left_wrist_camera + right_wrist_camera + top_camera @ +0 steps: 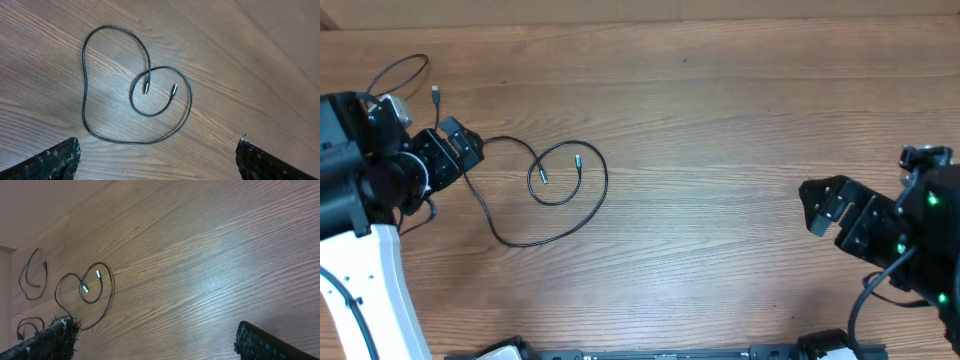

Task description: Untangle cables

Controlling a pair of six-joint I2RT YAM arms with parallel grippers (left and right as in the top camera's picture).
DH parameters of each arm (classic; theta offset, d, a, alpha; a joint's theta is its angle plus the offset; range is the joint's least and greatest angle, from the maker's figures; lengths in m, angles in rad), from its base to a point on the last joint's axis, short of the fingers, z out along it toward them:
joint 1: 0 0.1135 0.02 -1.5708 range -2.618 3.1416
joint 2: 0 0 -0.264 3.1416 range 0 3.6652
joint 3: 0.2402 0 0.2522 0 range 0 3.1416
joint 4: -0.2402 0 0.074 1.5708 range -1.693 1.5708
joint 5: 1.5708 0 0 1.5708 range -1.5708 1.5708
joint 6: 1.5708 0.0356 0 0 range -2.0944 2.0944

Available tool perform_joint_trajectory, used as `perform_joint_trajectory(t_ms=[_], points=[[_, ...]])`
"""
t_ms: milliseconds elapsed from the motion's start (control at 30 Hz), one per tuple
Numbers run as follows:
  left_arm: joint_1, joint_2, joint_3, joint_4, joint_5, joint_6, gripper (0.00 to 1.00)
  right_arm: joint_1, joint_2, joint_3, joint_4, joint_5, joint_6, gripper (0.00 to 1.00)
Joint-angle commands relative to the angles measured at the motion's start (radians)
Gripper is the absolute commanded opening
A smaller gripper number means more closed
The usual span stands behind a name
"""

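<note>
One thin black cable (560, 202) lies on the wooden table (720, 120) in a wide curve that curls into a small loop, its two silver-tipped plugs (577, 160) inside the loop. The left wrist view shows this cable (190, 95) whole, lying alone. My left gripper (458, 150) is open at this cable's left end, nothing between its fingers (55, 160). A second cable (420, 57) loops at the far left. The right wrist view shows a third cable (30, 318) bunched by the left arm. My right gripper (823, 205) is open and empty, far right.
The left arm's black body and white base (370, 270) fill the table's left edge. The right arm (920, 230) stands at the right edge. A dark rail (660, 354) runs along the near edge.
</note>
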Motion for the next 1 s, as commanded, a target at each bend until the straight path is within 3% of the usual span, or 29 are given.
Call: perform_joint_trajectory(t_ms=[0, 667, 967], points=[[0.001, 0.052, 0.013, 0.0, -0.006, -0.01, 0.99, 0.003, -0.031, 0.001, -0.007, 0.035, -0.009, 1.0], [0.001, 0.346, 0.013, 0.001, -0.006, -0.01, 0.99, 0.003, -0.076, 0.0, -0.043, 0.066, -0.013, 1.0], [0.001, 0.462, 0.013, 0.001, -0.006, -0.01, 1.0, 0.003, -0.224, -0.077, -0.042, 0.121, -0.035, 1.0]])
